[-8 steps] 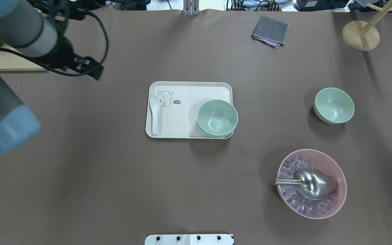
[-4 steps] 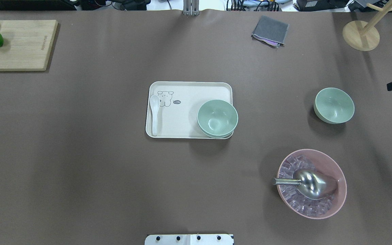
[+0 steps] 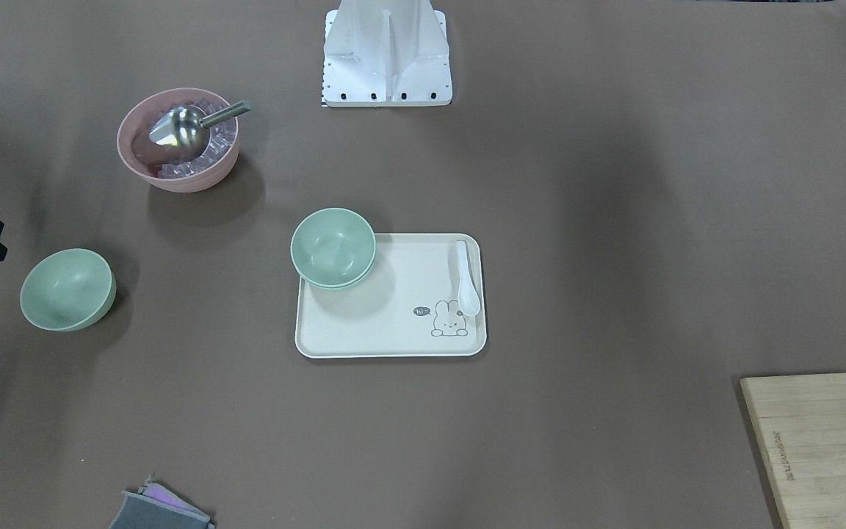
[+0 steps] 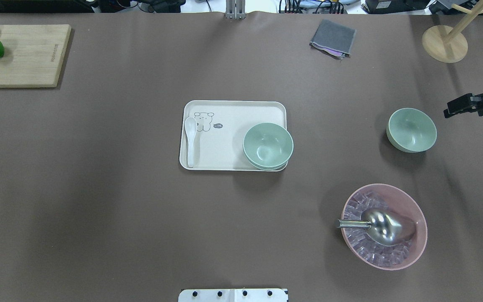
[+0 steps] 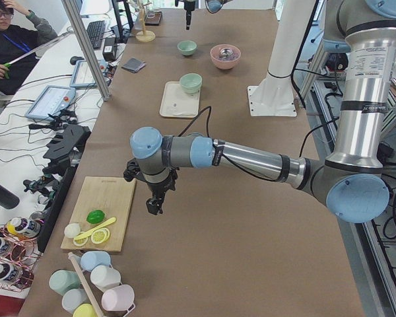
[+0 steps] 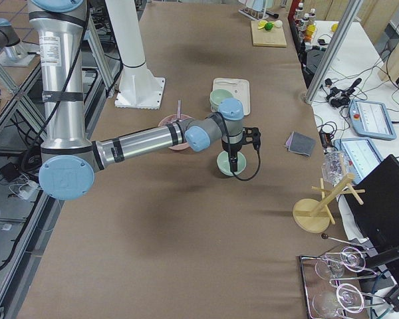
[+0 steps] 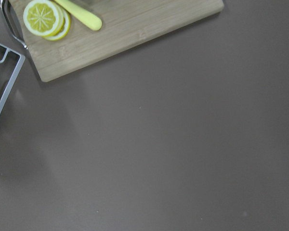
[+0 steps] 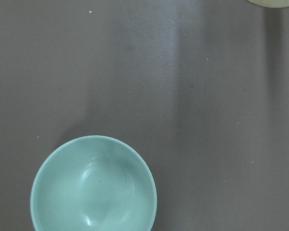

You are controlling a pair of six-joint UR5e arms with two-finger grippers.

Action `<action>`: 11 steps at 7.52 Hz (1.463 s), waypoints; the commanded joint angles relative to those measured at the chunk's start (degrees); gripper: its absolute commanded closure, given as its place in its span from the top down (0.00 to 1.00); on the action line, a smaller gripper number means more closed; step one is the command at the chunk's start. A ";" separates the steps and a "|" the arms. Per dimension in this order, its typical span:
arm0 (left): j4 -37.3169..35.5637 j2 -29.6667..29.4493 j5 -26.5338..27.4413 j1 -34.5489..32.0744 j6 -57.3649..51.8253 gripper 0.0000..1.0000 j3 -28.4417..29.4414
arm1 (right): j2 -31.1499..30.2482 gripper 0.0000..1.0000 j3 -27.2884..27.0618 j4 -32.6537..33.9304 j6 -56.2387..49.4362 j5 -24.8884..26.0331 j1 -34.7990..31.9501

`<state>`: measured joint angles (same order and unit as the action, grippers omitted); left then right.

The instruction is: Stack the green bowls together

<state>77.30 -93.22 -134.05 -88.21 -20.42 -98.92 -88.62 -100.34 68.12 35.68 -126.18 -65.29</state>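
Observation:
Two pale green bowls (image 4: 268,146) sit nested on the right end of a cream tray (image 4: 229,113); they also show in the front view (image 3: 333,247). A third green bowl (image 4: 411,129) stands alone on the table at the right, and shows in the front view (image 3: 67,289) and the right wrist view (image 8: 93,185). My right gripper (image 4: 455,108) hovers just right of this bowl, above it and apart from it; I cannot tell whether it is open. My left gripper (image 5: 155,205) hangs near the cutting board, far from the bowls; I cannot tell its state.
A pink bowl (image 4: 384,226) with ice and a metal scoop stands in front of the lone bowl. A white spoon (image 4: 190,140) lies on the tray. A grey cloth (image 4: 333,37), a wooden stand (image 4: 445,42) and a cutting board (image 4: 23,54) with fruit lie at the far edge.
My left arm has left the overhead view to the left, uncovering the cutting board. My right gripper has come in from the right edge toward the lone bowl. The bowls have not moved.

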 commanded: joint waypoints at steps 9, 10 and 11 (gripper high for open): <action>0.49 0.15 -0.07 0.05 -0.06 0.98 -0.74 | 0.73 0.60 6.47 -7.57 9.14 7.09 8.95; 0.49 0.15 -0.07 -0.03 -0.06 0.98 -0.83 | 0.65 0.59 6.73 -7.57 9.06 7.09 8.95; 0.49 0.15 -0.15 -0.04 -0.06 0.98 -0.83 | 0.64 0.59 6.91 -7.57 9.06 7.00 8.95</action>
<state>77.78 -93.07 -134.14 -88.22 -20.48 -99.70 -87.95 -93.66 60.55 44.73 -119.12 -56.39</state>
